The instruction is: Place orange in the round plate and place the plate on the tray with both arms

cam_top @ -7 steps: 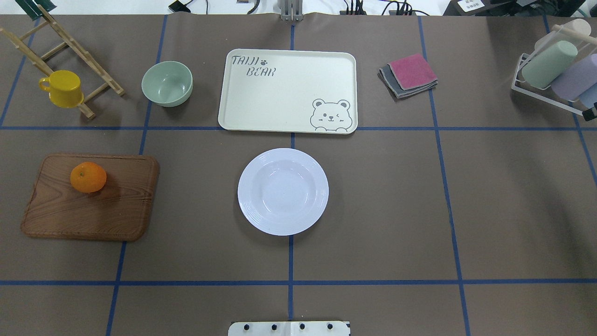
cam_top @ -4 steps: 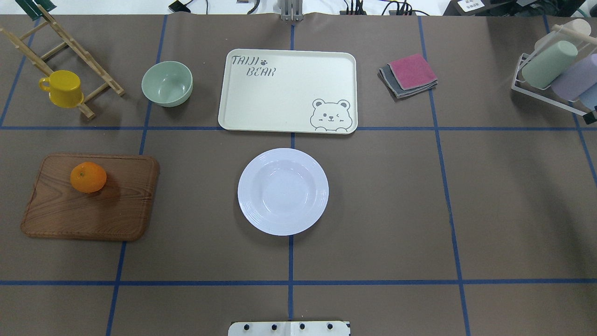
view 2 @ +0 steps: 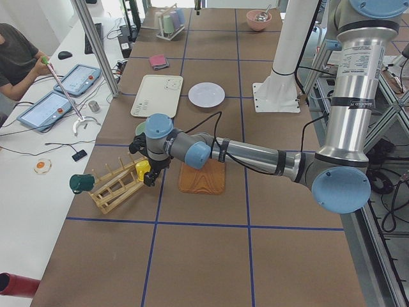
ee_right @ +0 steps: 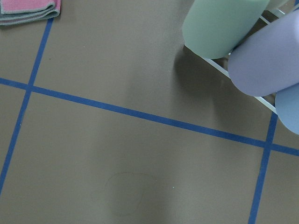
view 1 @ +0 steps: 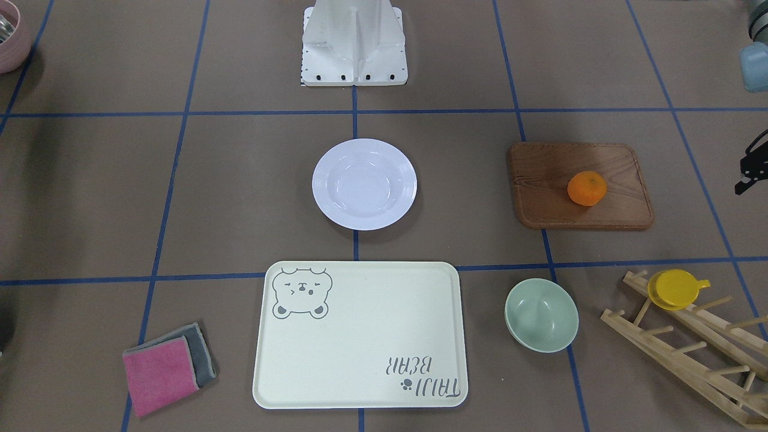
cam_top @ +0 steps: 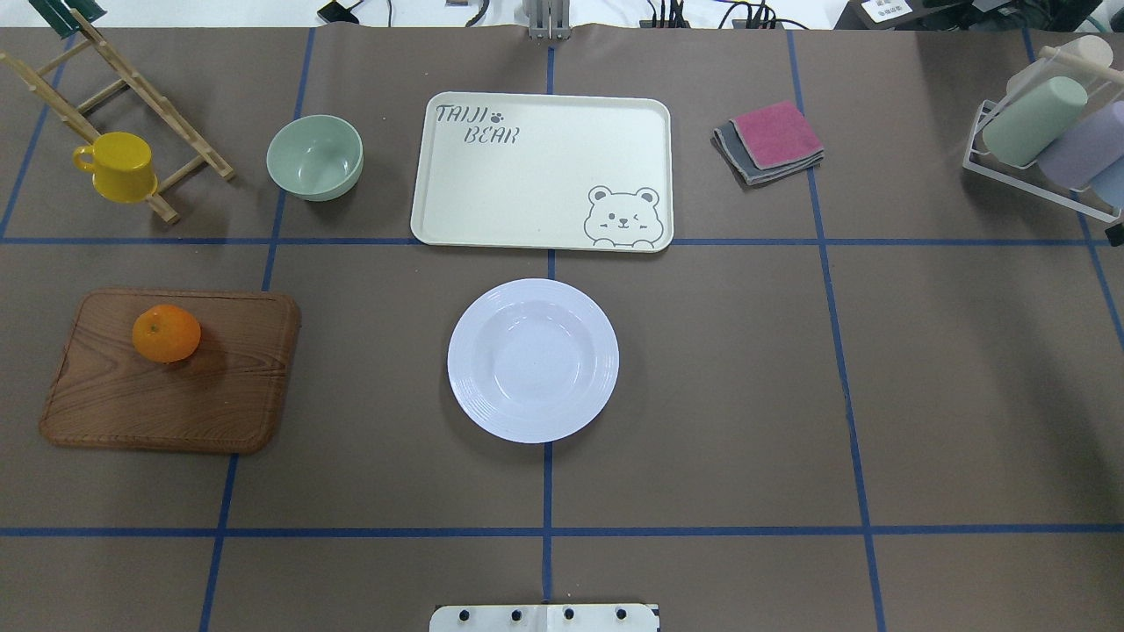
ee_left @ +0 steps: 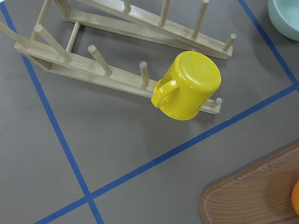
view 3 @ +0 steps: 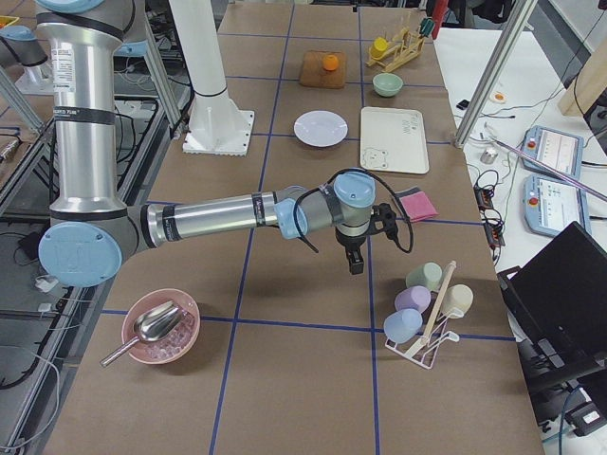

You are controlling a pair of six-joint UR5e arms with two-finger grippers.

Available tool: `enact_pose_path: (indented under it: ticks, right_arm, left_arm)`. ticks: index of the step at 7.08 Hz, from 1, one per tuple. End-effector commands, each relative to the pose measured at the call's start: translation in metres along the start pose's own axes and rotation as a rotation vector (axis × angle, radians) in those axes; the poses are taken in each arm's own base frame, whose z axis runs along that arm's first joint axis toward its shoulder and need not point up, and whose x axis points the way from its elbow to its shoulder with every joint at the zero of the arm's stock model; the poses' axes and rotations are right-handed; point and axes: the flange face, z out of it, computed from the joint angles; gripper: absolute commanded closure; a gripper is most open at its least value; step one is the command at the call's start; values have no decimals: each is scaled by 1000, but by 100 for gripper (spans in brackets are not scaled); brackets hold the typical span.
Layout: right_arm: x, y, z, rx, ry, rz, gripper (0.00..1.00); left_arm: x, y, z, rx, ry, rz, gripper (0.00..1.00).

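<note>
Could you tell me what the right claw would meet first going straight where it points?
The right claw points down, so probably the bare table, near the pink cloth and racked cups; depth unclear.

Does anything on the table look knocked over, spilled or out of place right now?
Nothing stands out. The orange sits on the wooden board, the round plate is upright and empty, and the tray lies flat and bare.
</note>
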Motion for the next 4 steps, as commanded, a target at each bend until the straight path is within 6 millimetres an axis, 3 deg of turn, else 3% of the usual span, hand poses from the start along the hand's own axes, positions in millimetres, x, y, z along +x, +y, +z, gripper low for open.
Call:
enact_pose_path:
  ticks: [1,4]
  right_arm:
    - [8,12,5,-16,4,20,0]
    - [16,24,10,-32,6,35,0]
  left_arm:
    - [-2,10,5,-15,7,-17,0]
    - [-2,21,4,-20,8,-23,0]
